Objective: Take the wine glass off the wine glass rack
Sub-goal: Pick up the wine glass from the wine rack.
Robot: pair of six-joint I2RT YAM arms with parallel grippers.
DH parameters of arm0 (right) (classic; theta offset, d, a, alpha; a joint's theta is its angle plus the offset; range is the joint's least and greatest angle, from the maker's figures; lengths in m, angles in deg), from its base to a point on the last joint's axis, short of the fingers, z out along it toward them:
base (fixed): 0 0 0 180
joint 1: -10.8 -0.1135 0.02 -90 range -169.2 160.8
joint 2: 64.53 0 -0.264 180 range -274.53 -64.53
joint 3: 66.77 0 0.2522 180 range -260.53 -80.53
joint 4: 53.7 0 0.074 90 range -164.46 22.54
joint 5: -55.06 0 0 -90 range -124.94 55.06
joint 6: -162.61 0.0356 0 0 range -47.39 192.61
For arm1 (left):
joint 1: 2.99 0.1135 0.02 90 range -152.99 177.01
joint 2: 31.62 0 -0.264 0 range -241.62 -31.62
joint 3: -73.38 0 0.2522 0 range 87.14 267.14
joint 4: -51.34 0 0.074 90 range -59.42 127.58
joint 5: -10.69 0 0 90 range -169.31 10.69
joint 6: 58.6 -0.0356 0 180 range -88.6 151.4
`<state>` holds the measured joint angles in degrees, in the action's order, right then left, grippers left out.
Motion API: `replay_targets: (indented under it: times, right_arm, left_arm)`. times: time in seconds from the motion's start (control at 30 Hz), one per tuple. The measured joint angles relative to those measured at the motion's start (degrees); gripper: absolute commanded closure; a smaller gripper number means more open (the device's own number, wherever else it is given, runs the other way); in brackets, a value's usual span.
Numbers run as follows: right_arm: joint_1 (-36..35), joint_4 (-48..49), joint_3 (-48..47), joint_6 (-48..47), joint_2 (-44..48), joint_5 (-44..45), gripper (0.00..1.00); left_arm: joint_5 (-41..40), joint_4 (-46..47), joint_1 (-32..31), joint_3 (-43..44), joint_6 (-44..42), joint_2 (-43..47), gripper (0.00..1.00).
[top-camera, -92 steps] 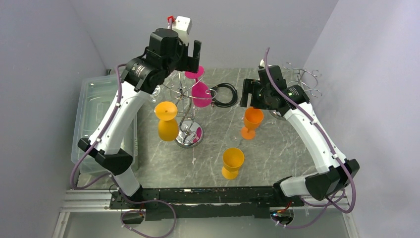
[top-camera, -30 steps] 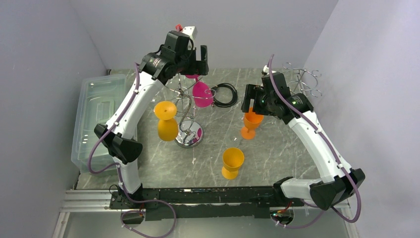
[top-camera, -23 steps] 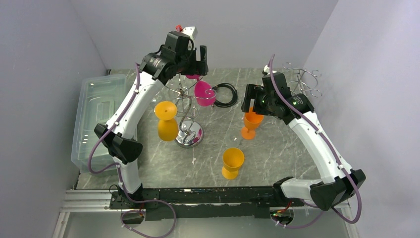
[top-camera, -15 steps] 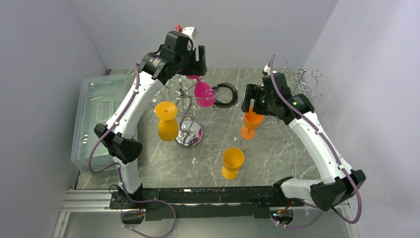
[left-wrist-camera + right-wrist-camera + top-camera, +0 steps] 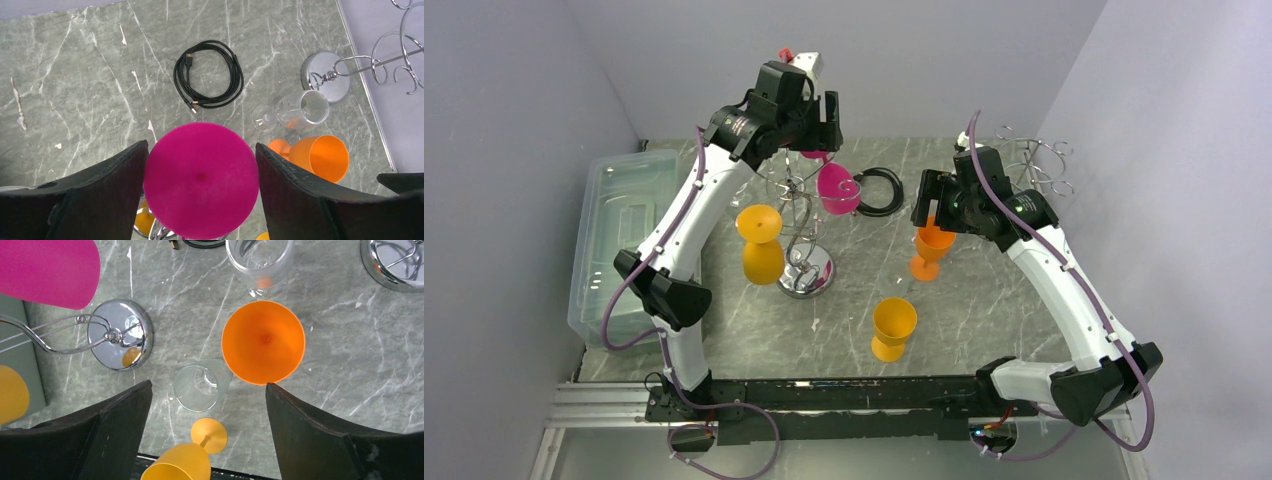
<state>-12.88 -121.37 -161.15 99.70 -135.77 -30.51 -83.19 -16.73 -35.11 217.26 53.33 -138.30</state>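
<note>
The step in hand is the grasp on the pink glass (image 5: 201,187), which hangs upside down from one curled arm of the rack (image 5: 808,272), at the rack's far side, with its foot uppermost. In the left wrist view the left gripper (image 5: 201,146) has come at it from above. Its two fingers (image 5: 107,185) stand at opposite edges of the round foot and look to be touching the rim on both sides. I read that as a clamp on the foot, though how firmly the pads press is hard to tell from straight above. An amber glass (image 5: 761,247) hangs on the rack's near left side.

The right gripper (image 5: 209,386) hovers with its fingers wide apart over an orange glass (image 5: 263,342) standing on the table (image 5: 984,300), and it holds nothing.

The lift-off is not yet done. The next move calls for drawing the stem out along the wire arm toward its open end, level and slow. The foot must slip free of the curl without dragging the rack over or swinging the amber glass
</note>
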Motion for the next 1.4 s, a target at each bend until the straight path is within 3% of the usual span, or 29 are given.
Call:
replay_targets:
  times: [1.4]
  right_arm:
    - [0.0, 0.0, 0.02, 0.17, 0.02, 0.0, 0.14]
  left_arm:
    - [-2.03, -0.63, -4.44, 3.8, -3.85, 0.09, 0.38]
